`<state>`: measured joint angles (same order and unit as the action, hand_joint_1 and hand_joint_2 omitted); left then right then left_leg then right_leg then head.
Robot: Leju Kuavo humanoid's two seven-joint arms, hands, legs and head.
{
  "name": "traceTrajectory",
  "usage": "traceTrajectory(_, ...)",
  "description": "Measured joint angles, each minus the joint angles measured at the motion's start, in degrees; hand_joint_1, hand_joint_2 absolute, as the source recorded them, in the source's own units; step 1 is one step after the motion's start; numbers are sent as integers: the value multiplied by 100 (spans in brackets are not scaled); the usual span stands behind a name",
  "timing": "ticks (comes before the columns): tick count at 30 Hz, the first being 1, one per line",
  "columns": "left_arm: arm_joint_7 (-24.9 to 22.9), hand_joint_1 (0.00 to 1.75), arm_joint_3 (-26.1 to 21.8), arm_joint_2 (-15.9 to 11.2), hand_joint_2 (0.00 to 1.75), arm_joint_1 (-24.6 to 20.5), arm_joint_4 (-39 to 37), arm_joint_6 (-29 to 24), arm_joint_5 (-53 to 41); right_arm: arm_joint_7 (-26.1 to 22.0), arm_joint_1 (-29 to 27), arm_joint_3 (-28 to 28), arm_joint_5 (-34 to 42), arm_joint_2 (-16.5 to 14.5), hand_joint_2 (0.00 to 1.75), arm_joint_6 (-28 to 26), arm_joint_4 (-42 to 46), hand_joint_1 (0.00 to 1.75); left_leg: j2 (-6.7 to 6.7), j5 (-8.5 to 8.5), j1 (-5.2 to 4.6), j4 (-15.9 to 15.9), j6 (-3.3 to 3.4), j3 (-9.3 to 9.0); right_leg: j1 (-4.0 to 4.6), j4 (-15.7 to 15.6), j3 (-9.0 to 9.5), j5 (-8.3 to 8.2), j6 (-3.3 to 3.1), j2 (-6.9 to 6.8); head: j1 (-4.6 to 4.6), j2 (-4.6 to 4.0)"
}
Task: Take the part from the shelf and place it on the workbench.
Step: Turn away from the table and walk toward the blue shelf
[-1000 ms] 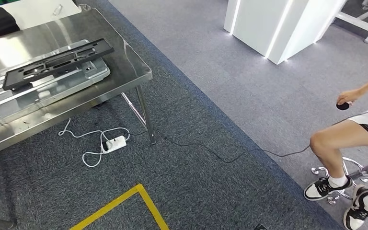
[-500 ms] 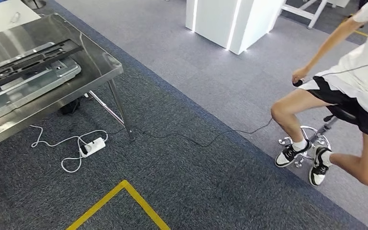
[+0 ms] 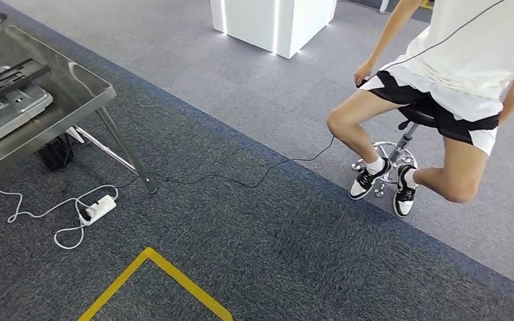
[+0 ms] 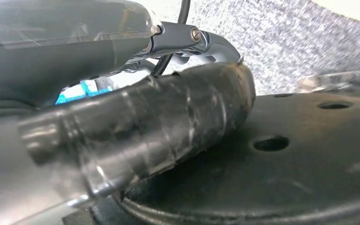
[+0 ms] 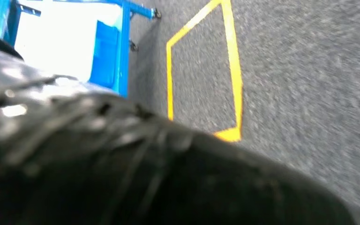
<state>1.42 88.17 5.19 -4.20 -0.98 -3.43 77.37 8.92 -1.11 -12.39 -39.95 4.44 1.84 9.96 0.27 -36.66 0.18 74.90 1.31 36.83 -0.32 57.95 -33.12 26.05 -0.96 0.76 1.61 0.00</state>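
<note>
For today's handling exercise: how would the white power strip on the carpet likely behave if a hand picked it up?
The white power strip looks rigid and probably light. Its looped white cord would likely trail floppily and drag.

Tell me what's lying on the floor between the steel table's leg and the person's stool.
In the head view, a thin black cable runs over the carpet from the table leg toward the stool.

Tabletop (image 3: 73, 83): stainless steel with a raised rim, on thin metal legs, at the left edge of the head view.
On the tabletop: a silver metal panel (image 3: 3, 114) lying flat, with a black slotted frame (image 3: 7, 77) resting on top of it.
Floor (image 3: 294, 254): dark grey carpet beside a lighter grey strip.
On the floor: a white power strip (image 3: 100, 208) with a looped white cable, a thin black cable (image 3: 254, 179), yellow tape lines (image 3: 154, 267), a small black box (image 3: 57, 154) under the tabletop.
</note>
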Motion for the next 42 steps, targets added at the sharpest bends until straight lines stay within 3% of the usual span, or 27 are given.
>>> traceTrajectory(1,-1,0,2,1,0,-3,0,2,-1,0,-3,2,0,-2,0,0,-4,0,-21,150,-35,-162,51,-190,20,24,-79,-56,-4,77,1,0)
traceTrajectory(3,-2,0,5,1,0,-8,0,5,-3,-2,-1,5,1,-25,0,1,-11,0,-205,439,-108,-943,185,-753,43,76,-205,-154,0,220,2,0)
traceTrajectory(4,-4,0,7,1,0,-10,0,6,-9,-4,4,8,1,-37,0,1,-14,0,-320,497,-127,-1355,238,-1004,45,94,-261,-207,11,287,2,0)
traceTrajectory(6,-8,0,9,1,0,-19,0,11,-32,-9,11,10,2,-58,0,-1,-17,0,-446,480,-149,-1806,296,-1210,34,102,-354,-324,63,401,2,0)
traceTrajectory(8,-2,0,9,16,0,-32,1,31,-51,-11,-7,11,9,-47,0,-2,-30,0,-322,540,-129,-1911,296,-1179,23,79,-416,-427,133,499,1,0)
traceTrajectory(9,19,0,9,26,0,-36,1,55,-54,-14,-18,12,14,-45,0,-1,-38,0,-251,599,-112,-1963,308,-1156,27,110,-448,-385,163,459,4,0)
traceTrajectory(11,94,0,9,46,0,-25,2,110,-51,-18,-23,13,24,-43,0,-1,-51,0,-101,733,-78,-2055,333,-1092,22,439,-568,16,214,232,9,0)
traceTrajectory(13,156,0,9,49,0,-11,2,140,-51,-25,-17,13,27,-43,0,0,-52,0,49,826,-80,-2066,333,-988,-25,1098,-749,532,289,24,11,0)
traceTrajectory(14,168,0,9,49,0,-8,2,143,-52,-35,-16,13,27,-42,0,4,-52,0,133,864,-77,-2059,314,-929,-68,1417,-810,604,332,-16,12,0)
traceTrajectory(15,172,0,9,49,0,-8,1,147,-53,-54,-18,13,31,-43,0,13,-52,0,221,897,-71,-2044,289,-869,-115,1608,-802,535,378,-44,10,0)
traceTrajectory(16,174,0,9,47,0,-10,1,155,-51,-80,-20,13,38,-43,0,33,-54,0,307,923,-60,-2021,261,-809,-164,1611,-699,380,426,-73,10,0)
traceTrajectory(17,177,0,9,46,0,-13,0,166,-46,-109,-22,13,47,-44,0,61,-55,0,382,939,-45,-1985,229,-756,-213,1384,-472,218,477,-130,10,0)
traceTrajectory(18,181,0,9,34,0,-18,-1,179,-39,-138,-18,13,59,-55,0,93,-56,0,443,941,-43,-1936,192,-721,-259,992,-151,156,529,-253,16,0)
traceTrajectory(19,185,0,9,24,0,-21,1,196,-31,-162,-9,13,70,-60,0,119,-56,0,497,932,-42,-1874,150,-684,-267,586,149,186,539,-360,18,0)
traceTrajectory(21,190,0,9,-6,0,-31,4,223,-20,-198,5,12,87,-77,0,143,-56,0,598,915,-63,-1771,60,-663,-246,100,451,342,450,-494,18,0)
traceTrajectory(23,195,0,9,-18,0,-46,9,235,-15,-217,-5,12,109,-78,0,168,-63,0,698,920,-48,-1735,-18,-673,-204,55,401,372,283,-415,9,0)
traceTrajectory(25,213,0,9,-28,0,-57,24,236,-8,-236,-21,7,163,-76,0,243,-75,0,538,771,-4,-1584,-88,-613,-185,41,350,327,158,-328,9,0)
traceTrajectory(27,233,0,9,-40,0,-57,71,223,-10,-285,-20,-13,252,-75,0,354,-83,0,190,353,16,-1025,-114,-377,-150,33,283,266,55,-246,8,0)
traceTrajectory(29,227,0,9,-57,0,-45,129,188,-45,-325,-13,-53,335,-76,0,468,-82,0,24,-10,5,-300,-76,-95,-76,42,207,215,-15,-129,9,0)
traceTrajectory(30,216,0,9,-68,0,-36,156,167,-76,-331,-14,-74,354,-77,0,510,-83,0,0,-35,-7,-114,-44,-42,-37,49,177,197,-38,-53,9,0)
traceTrajectory(31,202,0,9,-80,0,-27,186,144,-111,-331,-16,-97,361,-77,0,548,-84,0,-14,48,-24,-117,-4,-74,-5,58,158,184,-51,28,9,0)
traceTrajectory(32,189,0,10,-91,0,-22,221,125,-148,-330,-19,-114,346,-77,0,569,-85,0,-40,228,-48,-330,46,-201,20,67,153,177,-58,112,9,0)
traceTrajectory(35,161,0,13,-127,0,-14,306,77,-239,-333,-16,-132,291,-102,0,597,-92,0,-326,735,-129,-1356,225,-718,51,89,141,159,-44,324,10,0)
traceTrajectory(37,155,0,14,-147,0,-15,353,45,-263,-362,-8,-132,286,-126,0,607,-96,0,-412,781,-153,-1636,278,-833,35,91,99,122,3,442,11,0)
traceTrajectory(38,155,0,14,-154,0,-26,382,27,-270,-393,-15,-132,290,-126,0,603,-96,0,-358,787,-151,-1711,277,-848,22,80,80,98,37,499,10,0)
traceTrajectory(40,154,0,15,-164,0,-43,441,-3,-279,-481,-41,-132,292,-126,0,561,-97,0,-227,829,-120,-1889,279,-907,29,178,11,154,84,386,13,0)
traceTrajectory(42,154,0,16,-170,0,-32,487,-18,-277,-569,-47,-129,265,-129,0,476,-97,0,-92,882,-91,-2002,276,-941,32,655,-221,448,136,116,14,0)
